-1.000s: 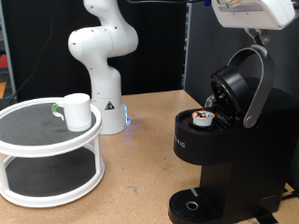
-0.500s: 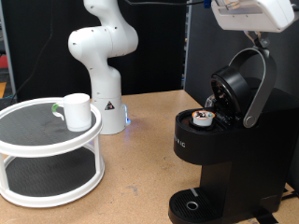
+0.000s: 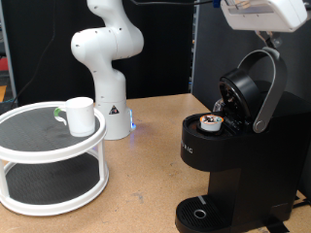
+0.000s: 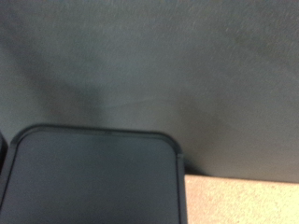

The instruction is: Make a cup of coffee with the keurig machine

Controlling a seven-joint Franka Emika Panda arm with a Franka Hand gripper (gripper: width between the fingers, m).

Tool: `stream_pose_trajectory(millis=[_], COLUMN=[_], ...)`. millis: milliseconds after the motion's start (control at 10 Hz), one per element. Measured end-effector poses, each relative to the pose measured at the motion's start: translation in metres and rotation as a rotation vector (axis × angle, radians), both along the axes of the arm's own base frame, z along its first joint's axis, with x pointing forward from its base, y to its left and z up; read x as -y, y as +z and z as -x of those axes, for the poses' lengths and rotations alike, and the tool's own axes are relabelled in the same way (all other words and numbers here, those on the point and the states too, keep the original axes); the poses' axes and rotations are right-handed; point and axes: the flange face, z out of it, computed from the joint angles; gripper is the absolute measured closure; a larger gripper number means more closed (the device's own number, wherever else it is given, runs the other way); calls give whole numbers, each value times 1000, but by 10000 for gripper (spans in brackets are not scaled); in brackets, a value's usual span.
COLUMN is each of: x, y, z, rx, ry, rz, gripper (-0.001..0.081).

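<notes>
Starting from the exterior view's left, I've got the white two-tier round stand [image 3: 53,160] sitting on the wooden desk [image 3: 146,165], its left edge cut off by the frame. The cup [image 3: 80,116] stands upright on the top tier, toward the stand's right side, with something greenish just peeking out behind its left edge, can't make out what. Right behind the stand is the white robot arm base [image 3: 105,63], and the arm goes up out of the top of the picture. Moving right, the keurig machine [image 3: 228,160] takes up the lower right, partly cut off at the right and bottom edges; its lid [image 3: 251,92] is tipped open and a small pod [image 3: 210,121] with a coloured top sits in the holder. The round drip tray [image 3: 198,215] at its foot has nothing on it, so the cup is well apart from the machine. At the top right, a white block of the arm's hand [image 3: 262,14] hangs above the open lid, mostly cropped. The tool's fingers just show below it, and they're closed. The wrist view is no help, just a blurry dark rounded slab [image 4: 93,177] against a grey backdrop and a sliver of tan surface [image 4: 243,201].
</notes>
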Motion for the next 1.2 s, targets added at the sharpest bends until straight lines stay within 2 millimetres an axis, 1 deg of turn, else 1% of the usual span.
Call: stream_pose_trajectory(millis=[200,300,800,1200], x=[-1,-1,-6,-5], y=[8,8,-8,-8], z=[0,1,5,4], rx=[9,10,-7,-5], ry=[-2,2,22,14], rz=[-13,-11,38,30], gripper=[801,801,801,801])
